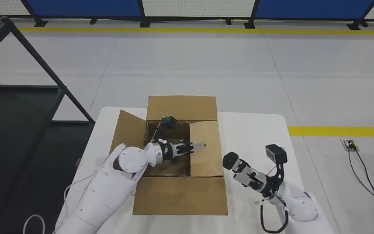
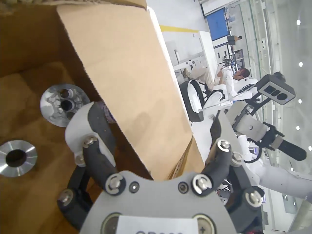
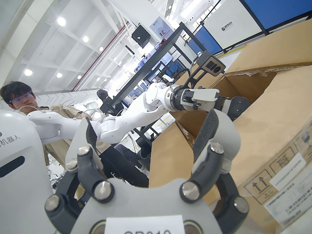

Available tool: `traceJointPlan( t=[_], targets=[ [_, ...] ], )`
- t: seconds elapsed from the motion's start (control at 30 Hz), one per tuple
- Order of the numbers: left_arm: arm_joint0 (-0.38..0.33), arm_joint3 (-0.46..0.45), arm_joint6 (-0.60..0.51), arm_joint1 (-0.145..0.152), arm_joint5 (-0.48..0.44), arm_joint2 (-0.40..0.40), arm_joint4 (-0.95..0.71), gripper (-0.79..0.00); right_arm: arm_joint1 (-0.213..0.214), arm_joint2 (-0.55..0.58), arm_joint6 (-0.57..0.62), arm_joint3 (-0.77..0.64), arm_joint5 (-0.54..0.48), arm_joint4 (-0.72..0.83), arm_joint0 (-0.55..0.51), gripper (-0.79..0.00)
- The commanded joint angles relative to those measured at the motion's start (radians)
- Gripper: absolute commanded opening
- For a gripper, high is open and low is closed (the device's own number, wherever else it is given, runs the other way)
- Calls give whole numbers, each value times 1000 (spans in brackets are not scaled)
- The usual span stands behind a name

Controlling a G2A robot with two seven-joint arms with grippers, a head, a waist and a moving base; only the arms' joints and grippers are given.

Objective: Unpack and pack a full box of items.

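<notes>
An open cardboard box [image 1: 180, 196] stands in the middle of the white table [image 1: 257, 126], its right flap folded inward, the others outward. Two round metal discs lie on its floor, one with several small holes [image 2: 63, 104] and one with a single centre hole [image 2: 17, 156]. My left gripper [image 1: 190, 146] is open at the box's right side. It straddles the right flap [image 2: 131, 79], one finger [image 2: 93, 122] inside the box near the holed disc, the other [image 2: 219, 132] outside. My right gripper [image 1: 229, 159] hovers open and empty just right of the box [image 3: 265, 127].
The right flap [image 1: 205, 146] covers part of the opening. Bare tabletop lies right of the box around the right arm. A dark frame [image 1: 35, 111] stands off the table's left side. A seated person [image 3: 22, 98] is off the table's right side.
</notes>
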Motion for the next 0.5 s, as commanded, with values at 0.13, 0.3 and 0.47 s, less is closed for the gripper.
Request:
traceJointPlan(
  t=[0.13,0.3,0.47],
  targets=[
    [-26,55,-5,-23,-33,26,-39,0,10,-5,-7,-16,2,-14,-10,0],
    [-27,67,-15,-26,-72,12,-56,0,18,-13,-17,-35,4,-28,-17,0],
    [-15,51,-23,-22,-92,-9,-56,0,25,-27,-22,-43,5,-37,-14,0]
  ],
)
